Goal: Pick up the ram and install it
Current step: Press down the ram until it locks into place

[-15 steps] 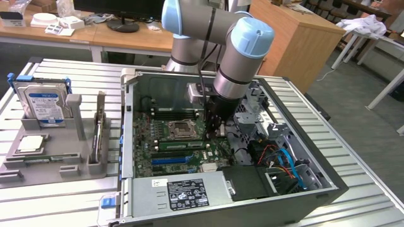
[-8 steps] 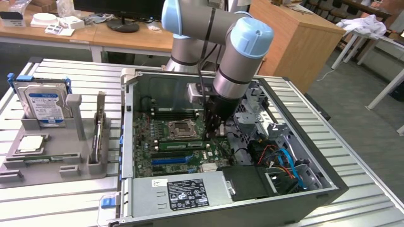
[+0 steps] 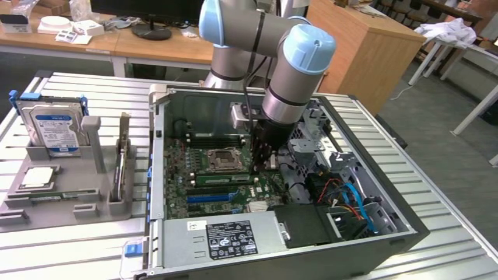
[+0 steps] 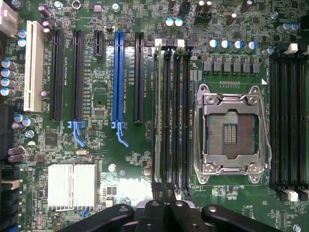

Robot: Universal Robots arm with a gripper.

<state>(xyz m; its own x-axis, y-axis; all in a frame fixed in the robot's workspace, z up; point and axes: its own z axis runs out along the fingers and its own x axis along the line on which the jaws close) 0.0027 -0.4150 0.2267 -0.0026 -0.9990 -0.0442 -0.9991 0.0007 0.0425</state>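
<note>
The ram (image 3: 223, 178) is a thin green stick lying along a black slot beside the open processor socket (image 3: 221, 158) on the motherboard inside the case. In the wrist view I see the ram (image 4: 157, 111) edge-on, in the outermost of the black slots next to the socket (image 4: 231, 128). My gripper (image 3: 262, 164) reaches down into the case and hovers just above the board, over one end of that slot bank. Its black fingertips (image 4: 155, 209) look pressed together with nothing between them; whether they touch the stick I cannot tell.
The case walls (image 3: 160, 151) ring the work area, with a power supply (image 3: 225, 236) at the front and blue and orange cables (image 3: 351, 198) to the exterior view's right. A blue slot (image 4: 118, 77) and a heatsink (image 4: 72, 186) lie nearby. A grey fixture (image 3: 62, 175) holds a hard drive (image 3: 51, 125).
</note>
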